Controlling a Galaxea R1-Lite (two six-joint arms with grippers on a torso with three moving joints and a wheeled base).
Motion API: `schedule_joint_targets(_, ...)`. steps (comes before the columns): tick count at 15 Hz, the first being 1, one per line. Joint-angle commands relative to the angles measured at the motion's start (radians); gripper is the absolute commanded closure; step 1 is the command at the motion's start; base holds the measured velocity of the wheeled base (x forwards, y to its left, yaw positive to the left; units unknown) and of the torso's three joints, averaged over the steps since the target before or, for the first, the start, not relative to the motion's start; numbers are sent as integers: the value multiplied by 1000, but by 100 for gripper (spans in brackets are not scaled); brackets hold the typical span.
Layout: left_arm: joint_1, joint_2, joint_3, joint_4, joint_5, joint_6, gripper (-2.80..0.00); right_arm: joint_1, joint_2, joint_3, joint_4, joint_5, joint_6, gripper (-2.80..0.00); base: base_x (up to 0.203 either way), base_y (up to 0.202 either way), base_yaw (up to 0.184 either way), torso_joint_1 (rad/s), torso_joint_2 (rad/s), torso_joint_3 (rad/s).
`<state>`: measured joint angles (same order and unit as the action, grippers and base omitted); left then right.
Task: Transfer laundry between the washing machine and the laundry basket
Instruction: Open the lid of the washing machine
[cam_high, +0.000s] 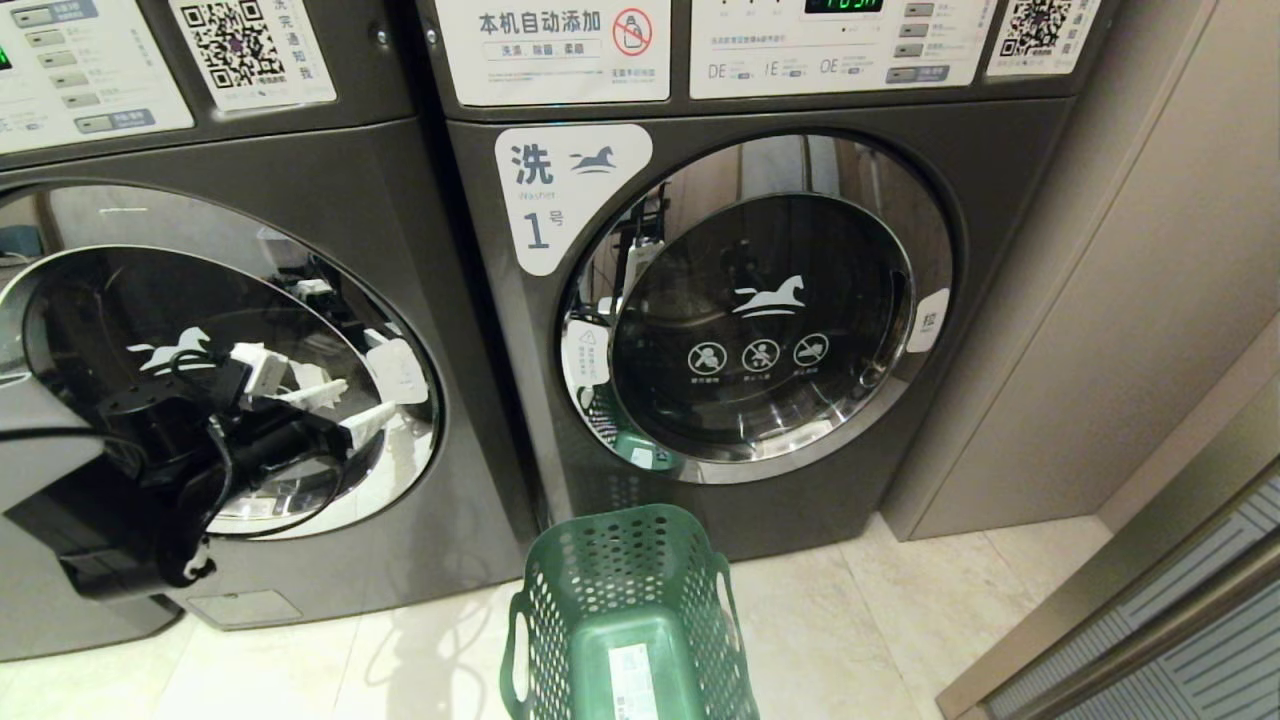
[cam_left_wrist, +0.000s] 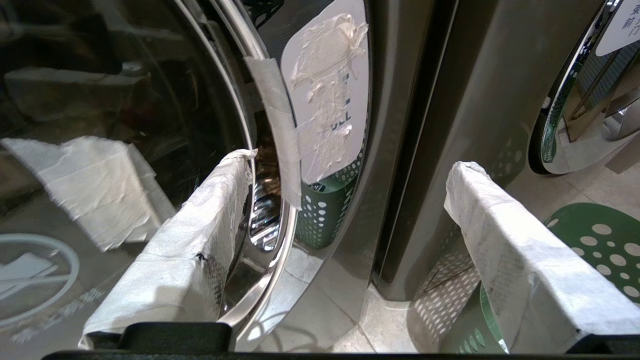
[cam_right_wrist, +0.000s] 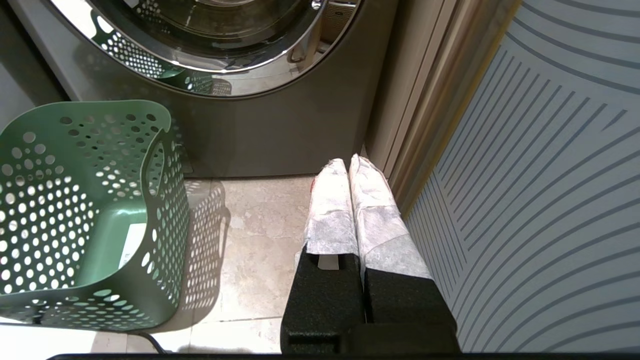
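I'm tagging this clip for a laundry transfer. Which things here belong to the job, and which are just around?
In the job: left washing machine; green laundry basket, empty; left gripper, open at that machine's door.
Just around: washing machine labelled 1; right gripper, shut, parked low; beige wall panel.

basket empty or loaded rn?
Empty. The laundry basket stands upright on the floor before the machine labelled 1; the right wrist and head views show its bare bottom with only a white sticker, no garments.

access: drum is blocked by the closed glass door (cam_high: 215, 390) | floor: aisle is narrowed by the laundry basket (cam_high: 625, 610) | right: wall panel (cam_high: 1130, 300)
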<state>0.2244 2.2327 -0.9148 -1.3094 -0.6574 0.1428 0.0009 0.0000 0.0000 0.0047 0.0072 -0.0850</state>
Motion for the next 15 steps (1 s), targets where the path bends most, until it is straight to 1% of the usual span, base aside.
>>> schedule_joint_targets(1, -6, 32, -39, -3, -1, 3, -280, 1, 0, 0, 0, 2, -1, 0, 0, 0, 0, 0, 0, 0)
schedule_joint_targets(6, -25, 90, -131, 1, 3, -13, -280, 1, 0, 0, 0, 0, -1, 0, 0, 0, 0, 0, 0, 0)
schedule_joint_targets(11, -39, 136, -233, 40, 2, -16, -280, 1, 0, 0, 0, 1, -1, 0, 0, 0, 0, 0, 0, 0)
schedule_joint_targets(15, -65, 166, -257, 44, -5, -32, -280, 1, 0, 0, 0, 0, -1, 0, 0, 0, 0, 0, 0, 0)
